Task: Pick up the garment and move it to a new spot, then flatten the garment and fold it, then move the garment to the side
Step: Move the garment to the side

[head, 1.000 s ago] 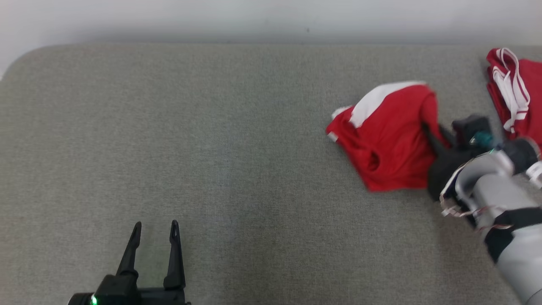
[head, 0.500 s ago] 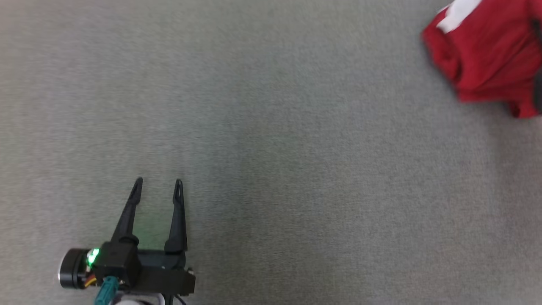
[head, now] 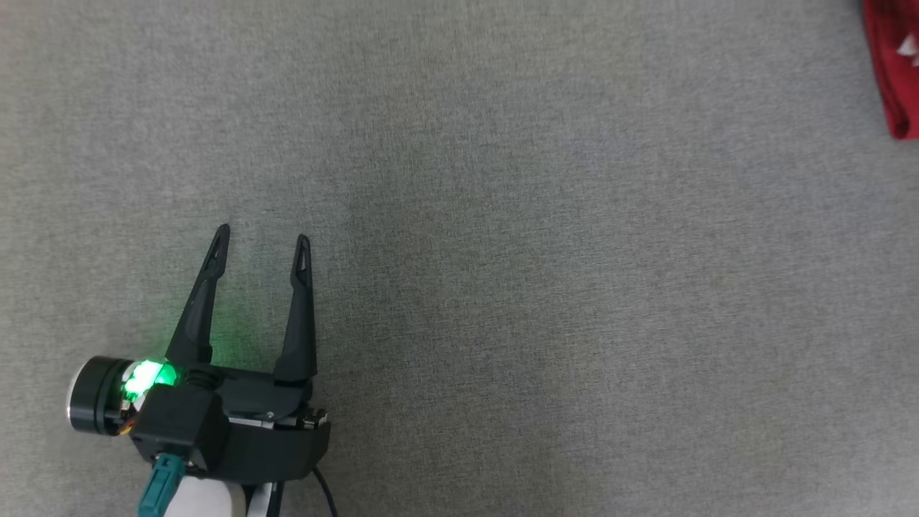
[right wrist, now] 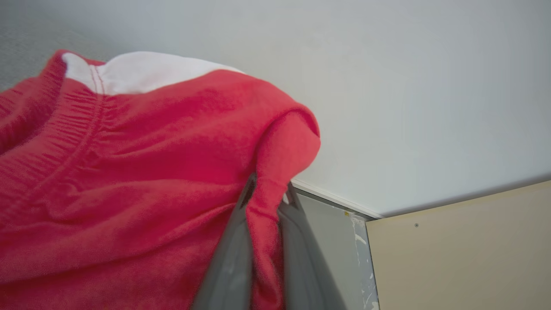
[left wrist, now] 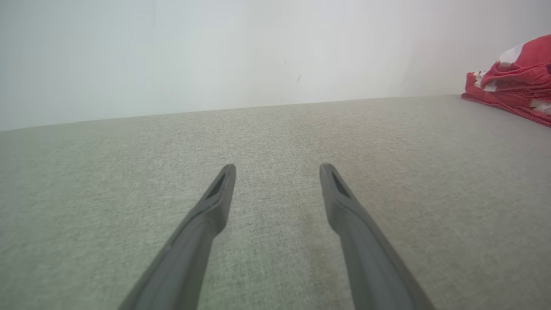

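Note:
The garment (right wrist: 129, 172) is red with a white panel and a gathered waistband. My right gripper (right wrist: 269, 192) is shut on a fold of it, and the cloth drapes to the left of the fingers in front of a pale wall. A strip of another red garment (head: 896, 79) sits at the top right edge of the head view. My left gripper (head: 262, 235) rests at the lower left over the grey surface, open, with nothing between its fingers. It is far from the garment. In the left wrist view my left gripper (left wrist: 277, 168) has bare grey fabric in its gap.
The grey fabric surface (head: 502, 287) stretches wide between the left gripper and the red cloth. A pale wall (left wrist: 258, 56) stands behind it. Red and white cloth (left wrist: 516, 82) lies heaped at the far right. A beige panel (right wrist: 465, 249) shows past the right fingers.
The head camera has swung, and the right arm has left the picture with the garment. The left gripper stays open; the right stays shut.

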